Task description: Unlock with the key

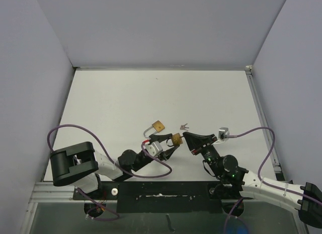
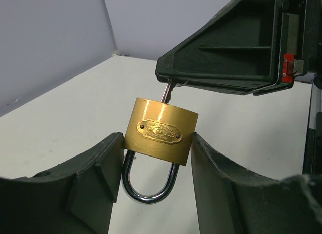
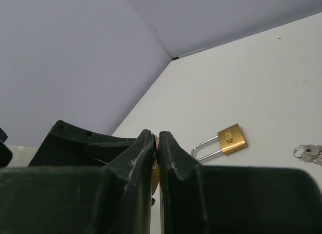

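A brass padlock (image 2: 161,136) sits squeezed by its sides in my left gripper (image 2: 157,143), which is shut on it. Its steel shackle (image 2: 150,181) points back toward the wrist. A small key (image 2: 167,90) stands in the keyhole face of the padlock. My right gripper (image 3: 156,136) is shut on that key, and its black fingers (image 2: 221,68) hang just above the lock. In the top view the padlock (image 1: 176,140) is held near the table's front centre, between the left gripper (image 1: 168,146) and the right gripper (image 1: 186,138).
A second brass padlock (image 1: 156,127) lies flat on the table just behind the grippers, also seen in the right wrist view (image 3: 231,139). A small bunch of spare keys (image 1: 184,126) lies to its right. Grey walls enclose the white table (image 1: 126,98).
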`<state>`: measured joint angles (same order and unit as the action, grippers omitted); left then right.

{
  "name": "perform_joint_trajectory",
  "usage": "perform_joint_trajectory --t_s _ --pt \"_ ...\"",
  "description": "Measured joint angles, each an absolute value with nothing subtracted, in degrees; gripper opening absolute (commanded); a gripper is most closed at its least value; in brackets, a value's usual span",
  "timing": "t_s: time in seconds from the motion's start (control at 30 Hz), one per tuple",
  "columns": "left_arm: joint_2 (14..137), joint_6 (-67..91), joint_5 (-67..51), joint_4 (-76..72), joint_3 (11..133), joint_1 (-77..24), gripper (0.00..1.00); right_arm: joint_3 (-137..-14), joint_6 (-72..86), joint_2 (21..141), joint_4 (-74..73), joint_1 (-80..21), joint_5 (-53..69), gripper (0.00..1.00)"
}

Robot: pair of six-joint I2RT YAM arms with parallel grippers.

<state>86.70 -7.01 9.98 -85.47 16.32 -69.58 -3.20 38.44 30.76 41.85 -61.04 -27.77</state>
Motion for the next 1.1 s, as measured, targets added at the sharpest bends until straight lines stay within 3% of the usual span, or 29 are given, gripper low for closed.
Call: perform_joint_trajectory --t_s 1.1 --pt "86.3 -4.6 4.6 -84.6 15.7 -66.2 0.0 -4.5 35.5 32.7 40.2 -64.6 -32.2 0.0"
